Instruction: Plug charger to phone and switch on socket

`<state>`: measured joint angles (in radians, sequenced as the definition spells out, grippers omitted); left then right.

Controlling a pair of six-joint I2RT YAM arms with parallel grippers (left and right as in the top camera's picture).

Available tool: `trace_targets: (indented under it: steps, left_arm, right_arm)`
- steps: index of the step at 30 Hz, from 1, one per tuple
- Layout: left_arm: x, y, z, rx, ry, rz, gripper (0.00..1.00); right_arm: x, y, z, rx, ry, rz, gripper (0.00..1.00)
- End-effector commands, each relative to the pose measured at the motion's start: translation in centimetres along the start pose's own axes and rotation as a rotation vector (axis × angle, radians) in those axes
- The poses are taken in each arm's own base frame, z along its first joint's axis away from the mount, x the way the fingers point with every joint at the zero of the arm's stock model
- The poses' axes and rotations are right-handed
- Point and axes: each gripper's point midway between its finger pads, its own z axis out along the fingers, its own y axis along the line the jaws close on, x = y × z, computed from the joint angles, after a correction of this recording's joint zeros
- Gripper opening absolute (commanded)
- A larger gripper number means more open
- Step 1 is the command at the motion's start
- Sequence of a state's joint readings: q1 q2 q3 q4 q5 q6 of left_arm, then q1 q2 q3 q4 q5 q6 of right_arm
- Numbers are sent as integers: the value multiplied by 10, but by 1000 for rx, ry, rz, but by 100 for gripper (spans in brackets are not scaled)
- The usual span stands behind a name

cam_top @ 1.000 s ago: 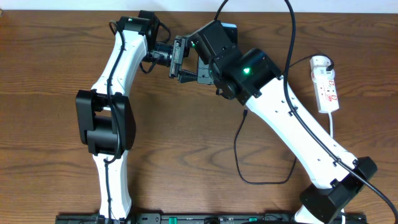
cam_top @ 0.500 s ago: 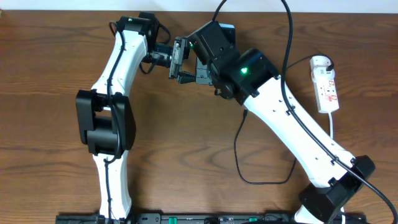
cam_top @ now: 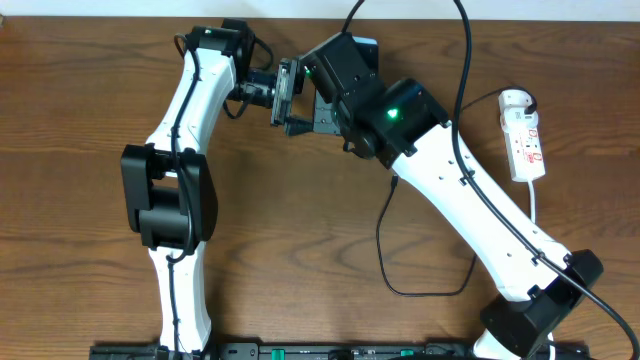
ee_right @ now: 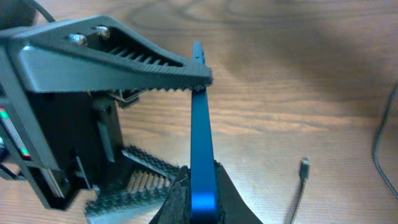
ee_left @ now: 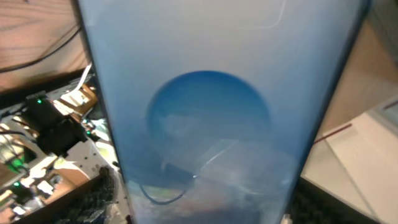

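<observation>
The phone is held in the air at the back of the table, its blue screen filling the left wrist view. In the right wrist view it stands edge-on. My right gripper is shut on its lower end. My left gripper has a jaw on each long side of the phone, and its serrated fingers have let go of it. Overhead, both grippers meet at the phone. The charger cable lies loose on the table, its connector tip free. The socket lies at the far right.
The socket's white cord runs toward the front right. A thick black robot cable arcs over the right arm. The charger cable loops on the wood under the right arm. The table's back edge is close behind the grippers.
Both grippers and the phone have stayed almost in place. Nothing else has moved.
</observation>
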<state>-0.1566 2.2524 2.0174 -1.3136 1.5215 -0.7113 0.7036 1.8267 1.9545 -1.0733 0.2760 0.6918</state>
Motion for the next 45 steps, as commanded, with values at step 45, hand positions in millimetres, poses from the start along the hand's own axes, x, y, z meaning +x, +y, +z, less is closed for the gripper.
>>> trace_targets:
  steps: [45]
  left_arm:
    - [-2,-20,-2,17,-23,-162,71]
  right_arm:
    - [-29,-26,-22,-34,-66,1289,1]
